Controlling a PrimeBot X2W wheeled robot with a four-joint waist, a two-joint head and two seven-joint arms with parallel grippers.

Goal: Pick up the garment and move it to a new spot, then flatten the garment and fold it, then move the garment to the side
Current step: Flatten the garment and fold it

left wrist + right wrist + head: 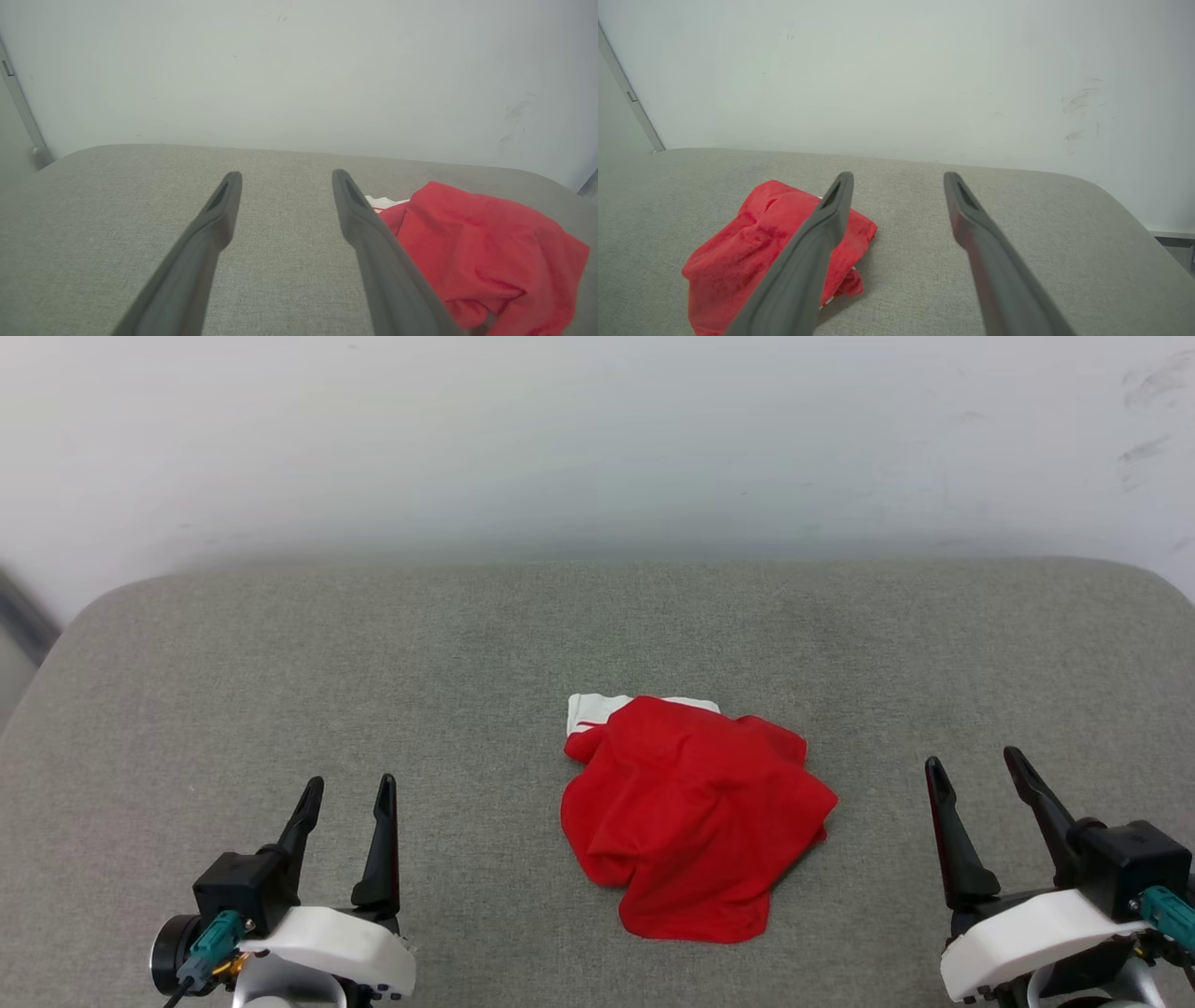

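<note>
- The garment [695,821] lies crumpled in a red heap in the middle of the grey surface [280,663], between the two claws and touching neither. Its folds hide its shape (one white sleeve edge [597,707] peeks out at the far side).
- Left claw [351,782]: jaws spread wide, nothing in them; its arm is cut off by the head view's bottom edge.
- Right claw [973,760]: likewise wide apart and empty; in its wrist view one finger [808,261] covers part of the heap.
</note>
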